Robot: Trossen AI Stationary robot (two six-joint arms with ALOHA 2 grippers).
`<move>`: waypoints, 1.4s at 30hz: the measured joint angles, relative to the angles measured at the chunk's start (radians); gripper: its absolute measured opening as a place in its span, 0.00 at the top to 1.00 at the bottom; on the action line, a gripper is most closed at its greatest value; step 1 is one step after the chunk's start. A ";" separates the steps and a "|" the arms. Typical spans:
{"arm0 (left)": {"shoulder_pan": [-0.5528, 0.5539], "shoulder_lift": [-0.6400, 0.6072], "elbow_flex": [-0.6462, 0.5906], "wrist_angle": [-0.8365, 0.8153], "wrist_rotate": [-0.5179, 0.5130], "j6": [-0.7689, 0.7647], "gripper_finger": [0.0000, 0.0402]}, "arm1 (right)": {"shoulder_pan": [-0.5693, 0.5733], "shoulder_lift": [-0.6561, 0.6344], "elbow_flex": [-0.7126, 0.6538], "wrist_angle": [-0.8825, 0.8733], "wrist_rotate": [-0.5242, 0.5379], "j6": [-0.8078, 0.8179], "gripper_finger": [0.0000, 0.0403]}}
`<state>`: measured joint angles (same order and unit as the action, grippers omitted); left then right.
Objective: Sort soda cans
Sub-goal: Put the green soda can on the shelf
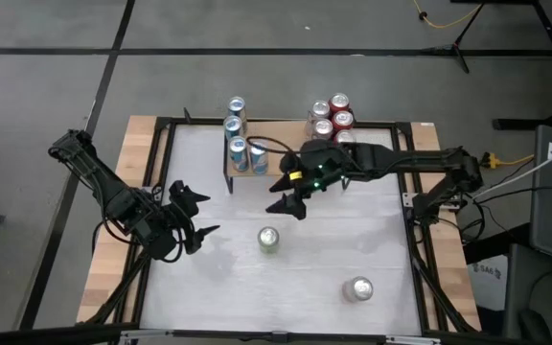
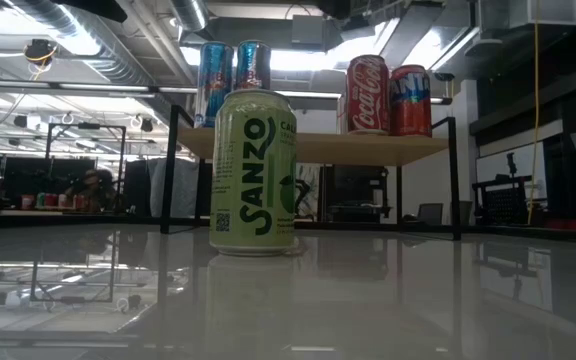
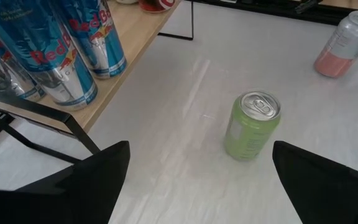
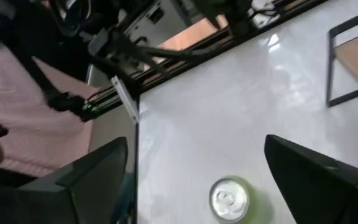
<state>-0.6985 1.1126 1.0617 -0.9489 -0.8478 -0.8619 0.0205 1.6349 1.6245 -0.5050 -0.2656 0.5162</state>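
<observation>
A pale green soda can (image 1: 269,240) stands upright on its base on the white table (image 1: 372,230), also seen as the green can (image 2: 253,170), (image 3: 252,124), (image 4: 229,199). A silver-pink can (image 1: 357,288) stands near the front right. Blue cans (image 1: 239,144) and red cans (image 1: 333,118) stand on a wooden shelf (image 2: 318,147) at the far edge. My left gripper (image 1: 204,211) hangs open left of the green can. My right gripper (image 1: 286,196) hangs open above the table, on the far side of the green can. Neither holds anything.
The shelf's black frame legs (image 1: 228,177) stand on the table near the blue cans. Black rails (image 1: 415,259) run along the table's sides. The silver-pink can (image 3: 347,43) stands apart from the green one, with bare table between them.
</observation>
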 joint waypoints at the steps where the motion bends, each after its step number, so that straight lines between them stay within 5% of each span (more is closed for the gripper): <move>1: 0.000 0.000 0.000 0.000 0.000 0.000 0.04 | 0.005 0.001 0.000 0.001 -0.012 -0.001 0.09; 8: 0.000 0.000 0.000 0.001 0.000 0.000 0.04 | 0.127 0.002 0.000 -0.002 0.065 -0.283 0.12; 19: 0.000 0.000 0.000 0.008 0.000 0.000 0.04 | 0.278 0.092 0.000 -0.071 0.397 -0.603 0.12; 28: 0.000 0.001 0.000 0.037 0.000 -0.001 0.04 | 0.273 0.192 -0.001 -0.127 0.390 -0.882 0.12; 35: 0.000 0.074 0.001 0.084 0.000 -0.002 0.04 | 0.261 0.257 -0.001 -0.125 0.255 -1.026 0.12; 42: 0.000 0.173 0.001 0.100 0.111 0.000 0.04 | 0.245 0.280 -0.001 -0.084 0.270 -1.072 0.12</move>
<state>-0.6987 1.2852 1.0622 -0.8486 -0.7364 -0.8618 0.2655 1.9148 1.6234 -0.5886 0.0047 -0.5562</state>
